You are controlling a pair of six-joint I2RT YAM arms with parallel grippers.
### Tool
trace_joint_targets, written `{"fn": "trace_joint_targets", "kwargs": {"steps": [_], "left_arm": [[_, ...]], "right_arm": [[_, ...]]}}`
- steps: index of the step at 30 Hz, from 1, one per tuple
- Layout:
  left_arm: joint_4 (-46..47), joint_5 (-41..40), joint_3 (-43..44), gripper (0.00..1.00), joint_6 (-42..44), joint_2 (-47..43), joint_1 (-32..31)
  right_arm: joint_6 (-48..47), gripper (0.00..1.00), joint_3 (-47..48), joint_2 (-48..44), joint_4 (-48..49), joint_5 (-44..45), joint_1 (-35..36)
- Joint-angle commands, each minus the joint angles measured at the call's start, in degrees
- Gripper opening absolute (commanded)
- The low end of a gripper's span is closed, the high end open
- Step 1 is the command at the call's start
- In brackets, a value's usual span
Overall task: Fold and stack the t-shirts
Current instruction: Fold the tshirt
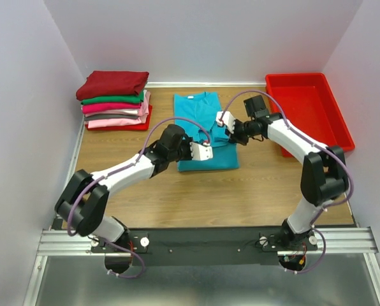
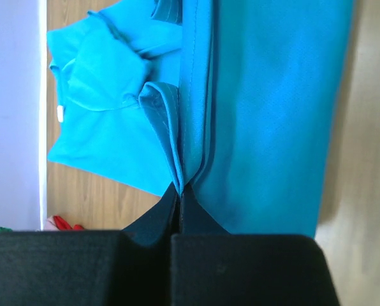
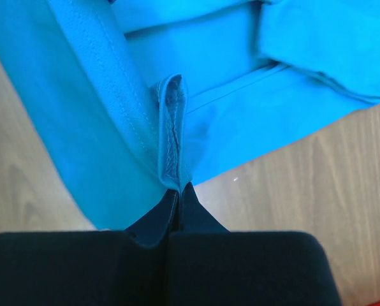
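Note:
A teal t-shirt (image 1: pixel 199 121) lies partly folded on the wooden table, collar toward the back wall. My left gripper (image 1: pixel 209 152) is shut on a raised fold of its edge near the front, and the left wrist view shows the pinched teal cloth (image 2: pixel 273 115) at the closed tips (image 2: pixel 180 189). My right gripper (image 1: pixel 221 120) is shut on the shirt's right side. In the right wrist view a hemmed loop of the teal fabric (image 3: pixel 171 127) stands up from the closed tips (image 3: pixel 180 189). Folded t-shirts in dark red, green, magenta and pink form a stack (image 1: pixel 113 102) at the back left.
A red plastic bin (image 1: pixel 311 111) sits at the back right, close to the right arm's elbow. White walls enclose the table on the left, back and right. Bare wood (image 1: pixel 228 197) lies between the teal shirt and the arm bases.

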Motion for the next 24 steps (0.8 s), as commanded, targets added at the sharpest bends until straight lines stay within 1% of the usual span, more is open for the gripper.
{"fn": "trace_joint_targets", "kwargs": {"steps": [1,2,5,10,16,21,23,24], "left_arm": [[0.86,4.64,5.35,0.0,3.63,5.11,3.51],[0.77,4.91,6.15,0.0,4.16,5.82,4.82],[0.86,5.88,8.97,0.0,5.47,8.55,7.37],[0.42,8.94,12.65,0.0,6.1,13.73,9.84],[0.77,10.01,15.73,0.0,5.66,18.65,10.55],[0.77,10.27,17.14,0.0,5.22,20.42,11.25],[1.12,9.49,17.5,0.0,4.69,20.95,11.6],[2.87,8.18,17.93,0.0,4.25,21.3,11.78]], "right_arm": [[2.64,0.0,7.61,6.18,-0.38,-1.46,-0.65],[2.82,0.0,8.95,8.89,-0.29,-1.55,-0.83],[3.52,0.0,13.79,12.51,-0.29,-1.64,-0.83],[5.28,0.0,19.77,19.01,-0.29,-0.58,-1.18],[6.42,0.0,23.2,22.19,-0.29,0.12,-1.44],[7.3,0.01,24.52,23.77,-0.38,0.56,-1.44],[7.65,0.02,25.22,24.38,-0.38,0.91,-1.44],[8.17,0.04,25.57,24.65,-0.29,1.61,-1.44]]}}
